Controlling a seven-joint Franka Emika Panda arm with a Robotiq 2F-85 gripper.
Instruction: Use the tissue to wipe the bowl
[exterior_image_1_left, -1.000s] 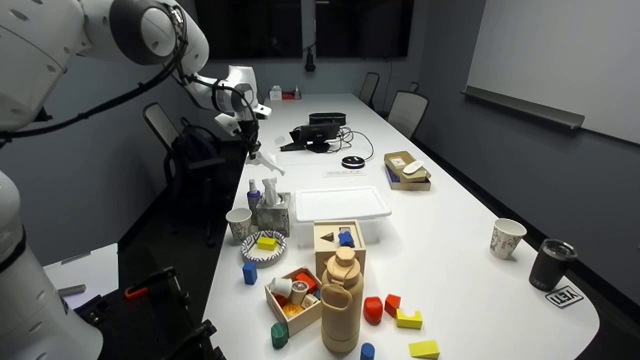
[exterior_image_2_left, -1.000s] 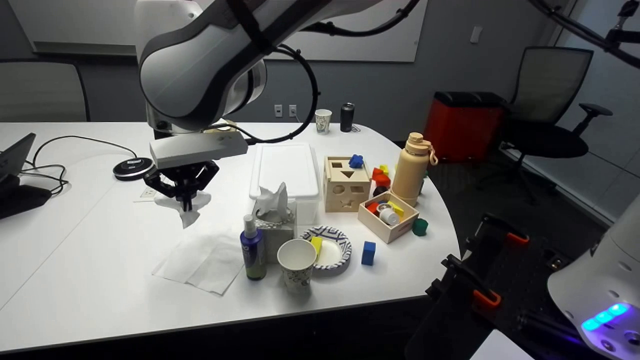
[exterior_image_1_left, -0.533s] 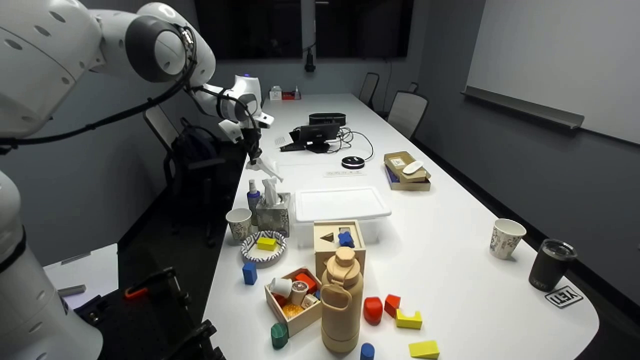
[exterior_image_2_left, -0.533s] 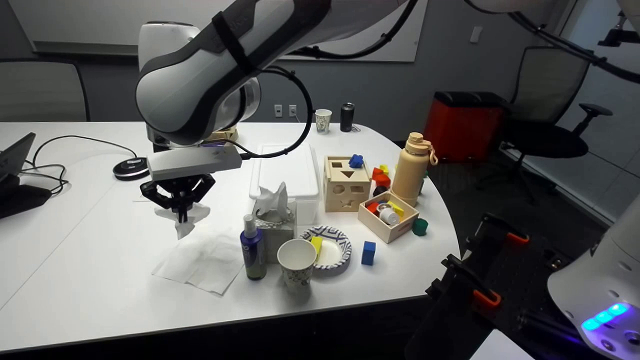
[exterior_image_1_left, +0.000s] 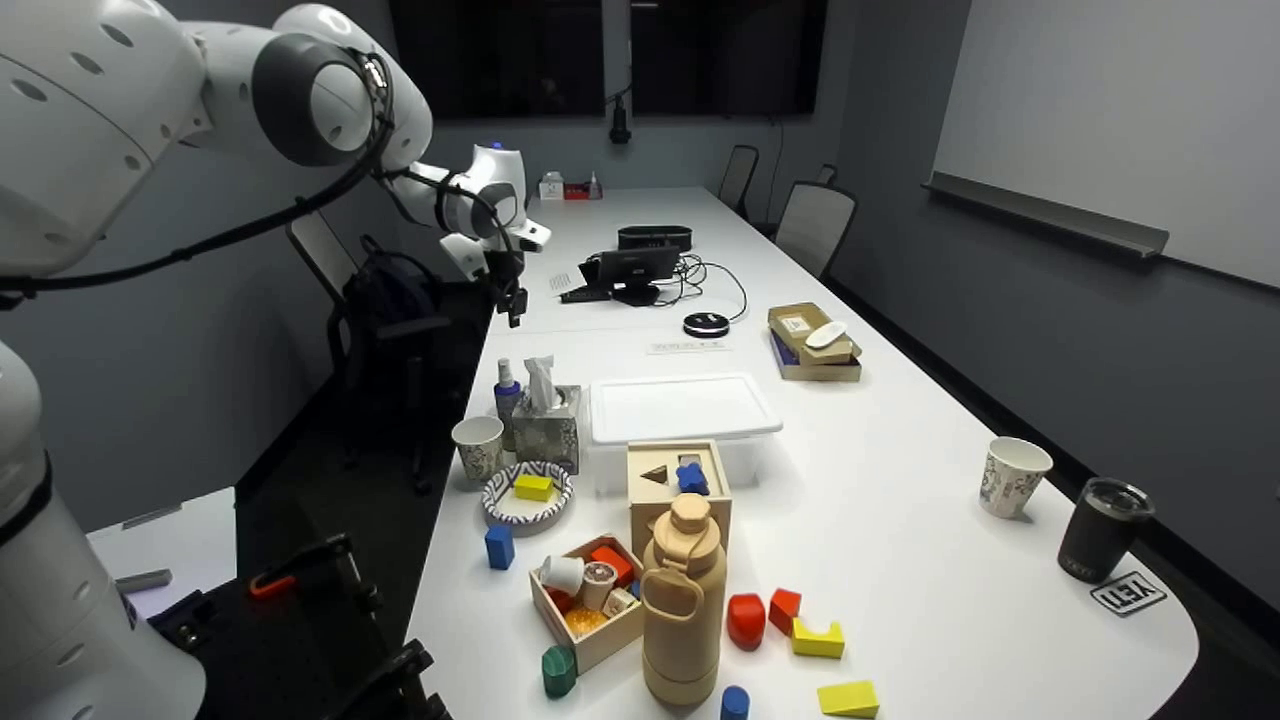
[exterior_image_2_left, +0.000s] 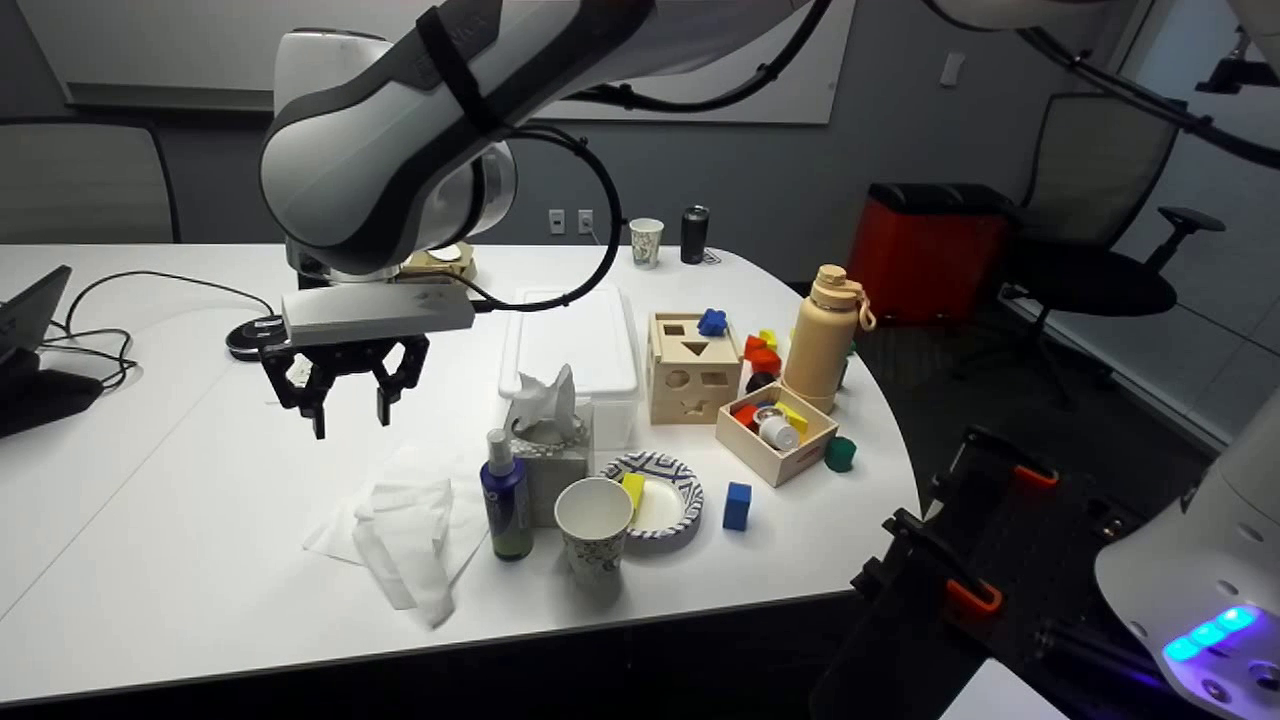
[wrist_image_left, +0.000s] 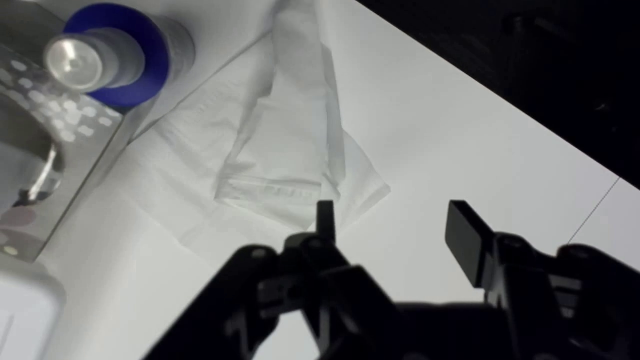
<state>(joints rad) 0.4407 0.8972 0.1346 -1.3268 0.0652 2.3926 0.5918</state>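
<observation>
The end effector (exterior_image_2_left: 351, 418) hangs over the surface (exterior_image_2_left: 200, 570), spread wide and holding nothing. The tissue (wrist_image_left: 290, 135) lies loose below it and off to one side, on top of a flatter white sheet (wrist_image_left: 175, 145). The bowl (exterior_image_2_left: 662, 510) is well apart from the end effector, past the spray bottle (exterior_image_2_left: 506, 505) and the tissue box (exterior_image_1_left: 547, 440), and has a yellow block (exterior_image_1_left: 533, 487) in it.

So the tissue is out and free, but whether the bowl has been wiped cannot be told from these views. If it has, probably only backing away is left; if not, the tissue would have to be gripped, carried past the bottle and the box, and rubbed in the bowl around the block.

The tissue is a folded strip. Its long axis runs away from the end effector toward the nearby edge of the surface: the broad end sits nearest the end effector, and the narrower end points at that edge, running out of the wrist view.
</observation>
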